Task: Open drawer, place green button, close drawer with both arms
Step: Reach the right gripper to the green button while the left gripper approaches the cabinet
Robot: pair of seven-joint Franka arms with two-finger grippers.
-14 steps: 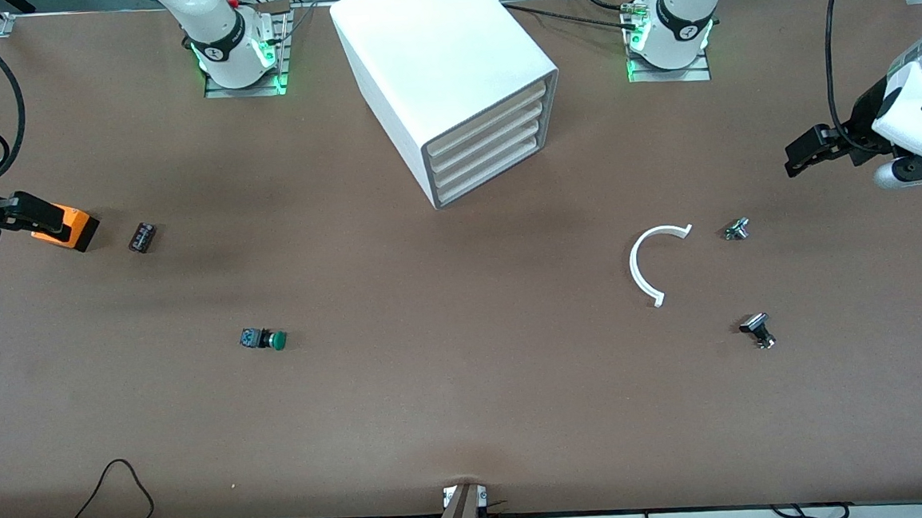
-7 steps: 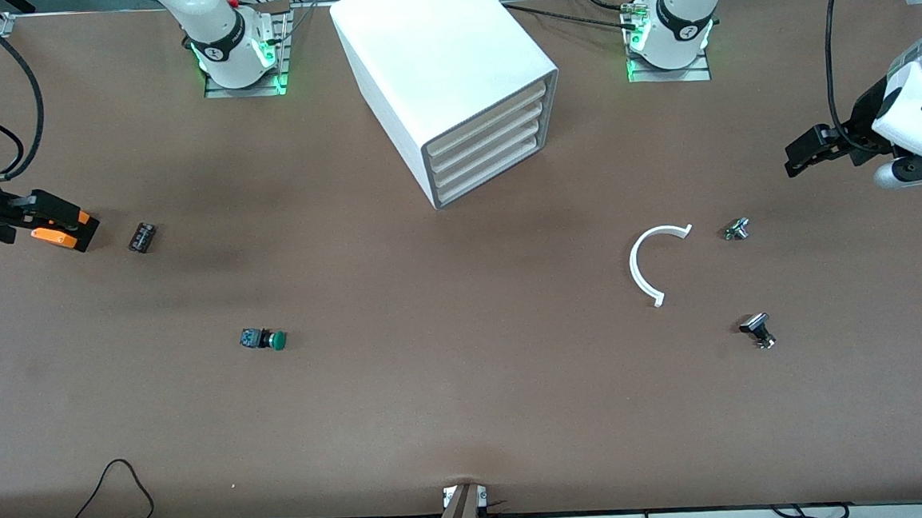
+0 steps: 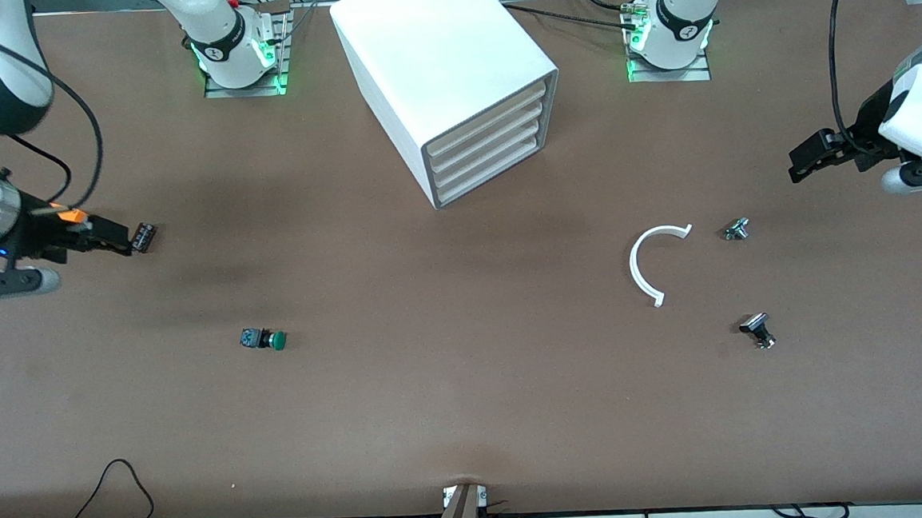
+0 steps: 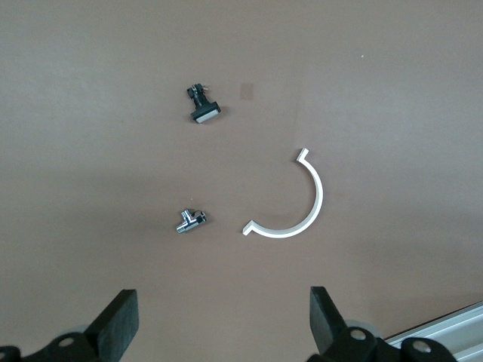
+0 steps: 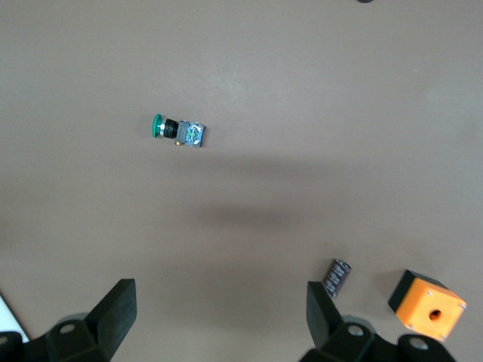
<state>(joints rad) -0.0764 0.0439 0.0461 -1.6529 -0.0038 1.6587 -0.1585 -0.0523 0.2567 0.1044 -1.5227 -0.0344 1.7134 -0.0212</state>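
The button (image 3: pixel 263 339) is seen lying on its side on the brown surface (image 3: pixel 453 388), toward the right arm's end, at about seven o'clock from the cabinet (image 3: pixel 450 83), whose drawer (image 3: pixel 486 141) is shut. The right end effector (image 3: pixel 111 236), fingers spread and empty, is held over an orange box (image 5: pixel 427 303) and a small black part (image 3: pixel 143 237). The left end effector (image 3: pixel 811 155), likewise spread, hangs at two o'clock from a white arc piece (image 3: pixel 653 263).

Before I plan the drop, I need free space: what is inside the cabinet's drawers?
Unknown: all four drawers in the white cabinet are shut; only their fronts show.
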